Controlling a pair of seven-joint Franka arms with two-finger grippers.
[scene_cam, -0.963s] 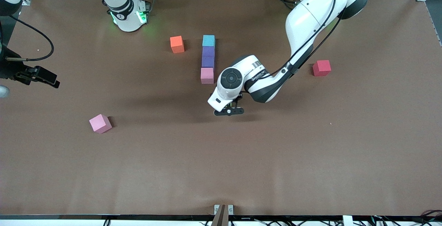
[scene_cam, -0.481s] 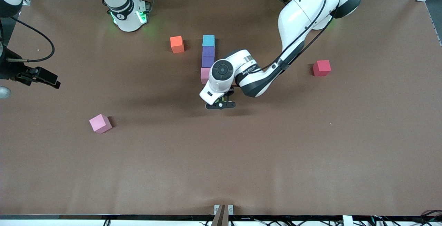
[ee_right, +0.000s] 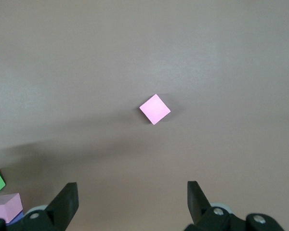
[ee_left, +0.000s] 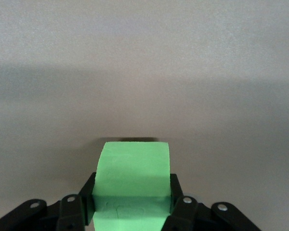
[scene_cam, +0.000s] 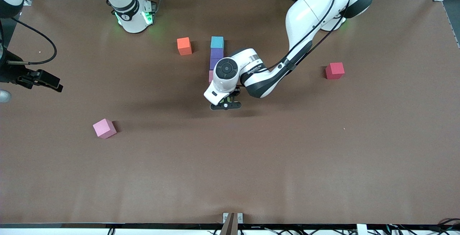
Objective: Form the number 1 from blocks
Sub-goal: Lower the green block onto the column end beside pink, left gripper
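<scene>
Left gripper (ee_left: 131, 211) is clamped tight on a small matte green cube (ee_left: 132, 179), fingers (ee_left: 85, 202) pressed on both its sides, hanging over bare brown table (scene_cam: 251, 163) near the middle of the front view, just below the column of blocks. That column runs from a light blue cube (scene_cam: 217, 42) at its top through a purple block (scene_cam: 216, 54) down to a pink cube (scene_cam: 210, 76) mostly hidden by the wrist. A lone orange cube (scene_cam: 184, 46) sits beside the column toward the right arm's end, a red cube (scene_cam: 334, 70) well apart toward the left arm's end. Right gripper (ee_right: 131, 204) waits at the frame's far left edge, jaws wide and empty, looking down on a loose pink cube (scene_cam: 104, 128) in the lower left.
</scene>
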